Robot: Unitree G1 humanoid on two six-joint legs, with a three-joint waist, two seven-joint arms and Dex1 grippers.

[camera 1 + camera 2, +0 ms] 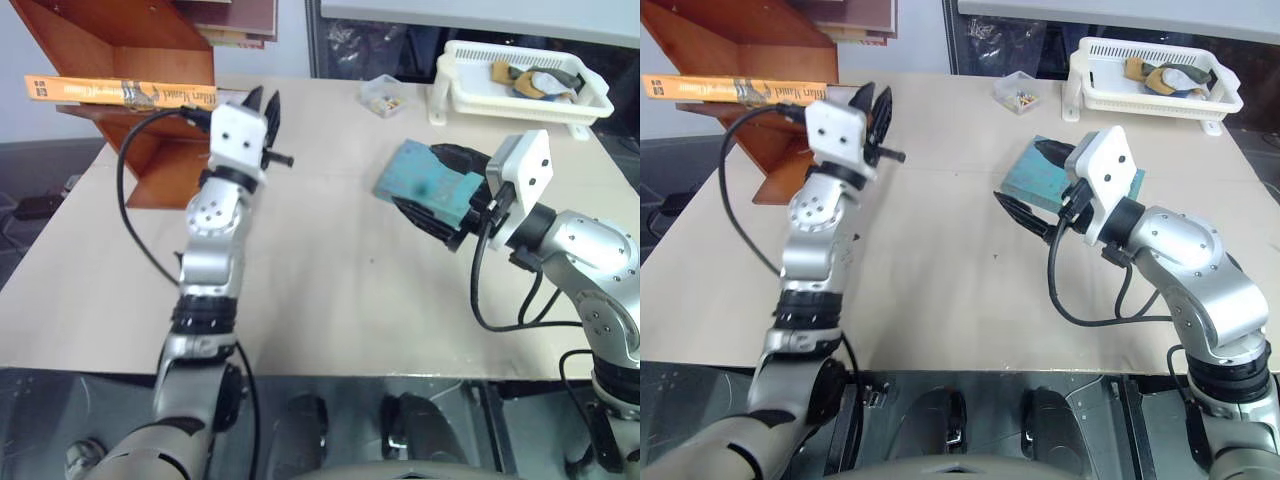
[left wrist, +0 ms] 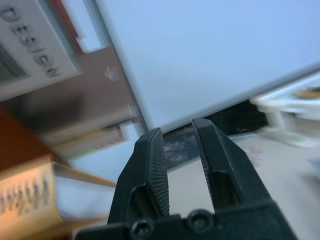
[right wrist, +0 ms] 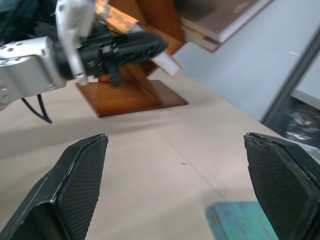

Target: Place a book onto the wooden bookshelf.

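Two grippers we see | left gripper (image 1: 266, 103) clenched empty beside the orange-yellow book (image 1: 110, 91) lying on the wooden bookshelf (image 1: 120, 40) | right gripper (image 1: 1035, 185) spread wide over teal book (image 1: 425, 180)

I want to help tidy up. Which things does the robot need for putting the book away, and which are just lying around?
Needed:
orange book
wooden bookshelf

Just lying around:
green book
white basket
small clear box

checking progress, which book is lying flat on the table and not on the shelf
The thin teal-green book, flat on the table below the open right gripper. The orange-yellow book rests on the wooden bookshelf.
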